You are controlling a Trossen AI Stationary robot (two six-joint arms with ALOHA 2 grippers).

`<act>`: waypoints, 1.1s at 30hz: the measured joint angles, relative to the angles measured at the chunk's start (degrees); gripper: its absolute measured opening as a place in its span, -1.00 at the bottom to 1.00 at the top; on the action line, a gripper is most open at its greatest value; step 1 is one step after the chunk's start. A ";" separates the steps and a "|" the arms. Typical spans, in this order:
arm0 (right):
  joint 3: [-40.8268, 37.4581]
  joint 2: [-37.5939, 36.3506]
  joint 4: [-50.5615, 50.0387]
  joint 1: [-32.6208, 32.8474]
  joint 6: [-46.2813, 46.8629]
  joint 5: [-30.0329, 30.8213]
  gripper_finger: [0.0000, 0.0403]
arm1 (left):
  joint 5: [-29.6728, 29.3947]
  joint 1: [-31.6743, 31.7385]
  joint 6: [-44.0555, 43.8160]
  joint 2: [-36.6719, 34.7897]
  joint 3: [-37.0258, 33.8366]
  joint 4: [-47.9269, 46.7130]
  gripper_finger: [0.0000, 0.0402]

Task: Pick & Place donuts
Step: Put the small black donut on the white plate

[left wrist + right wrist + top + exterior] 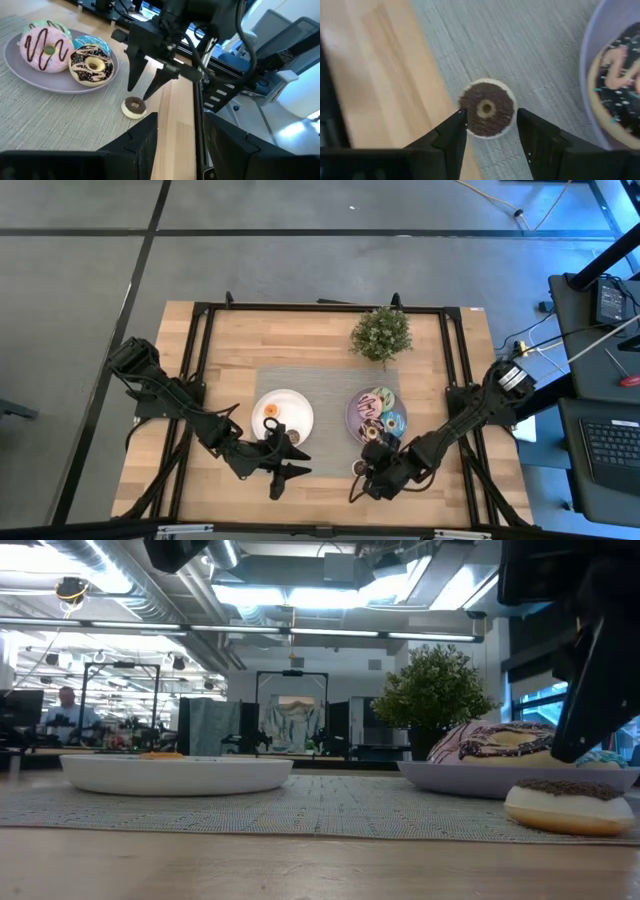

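Wooden table (220,340) with grey mat (330,380), in a lit workshop. The dark brown mini donut (486,108) lay at the mat's edge beside the lilac plate (30,70). My right gripper (490,131) hung open above it, holding nothing, fingers either side.

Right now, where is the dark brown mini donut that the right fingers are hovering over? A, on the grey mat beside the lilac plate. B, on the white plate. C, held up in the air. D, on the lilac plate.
A: the dark brown mini donut lies flat on the grey mat, beside the lilac plate, with the right gripper open above it.
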 joint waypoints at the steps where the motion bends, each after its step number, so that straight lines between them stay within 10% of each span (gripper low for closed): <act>1: 0.63 0.42 -1.25 -0.01 -0.16 0.05 -0.16 | 0.00 0.00 0.00 0.00 0.00 -0.03 -0.24; 22: 1.89 1.98 -3.76 -2.54 -2.82 -5.11 -0.27 | -0.33 0.15 0.17 0.00 0.00 -0.55 -0.24; 33: 1.89 1.98 -2.58 -2.59 -2.67 -3.72 0.29 | -0.49 0.15 0.22 0.00 0.00 -0.52 -0.24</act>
